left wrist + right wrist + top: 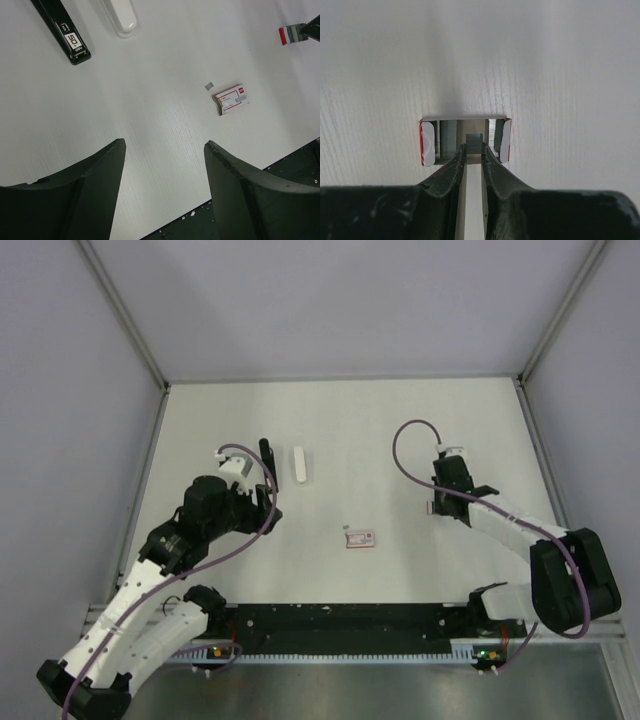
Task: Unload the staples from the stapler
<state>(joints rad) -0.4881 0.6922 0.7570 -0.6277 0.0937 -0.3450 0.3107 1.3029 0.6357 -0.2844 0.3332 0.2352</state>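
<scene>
Where the right gripper (474,148) points down at the table, its jaws stand narrow, pinching the staples (474,140), a short silvery-grey metal strip, at the very tips. I judge the strip is held end-on like this so it can slot between the grey rows lying in the small open red-and-white card tray (426,142) directly beneath. Whether it touches the tray I cannot tell.

The left gripper (164,146) hovers wide and empty over the white tabletop (400,420), probably kept clear of the other arm's work. Past it lie one long black stapler (67,32) and one white plastic bar (120,17), side by side but apart. Mid-table sits one closed red-and-white box (231,98), the second carton here, with one tiny grey scrap (209,86) just beside it.
</scene>
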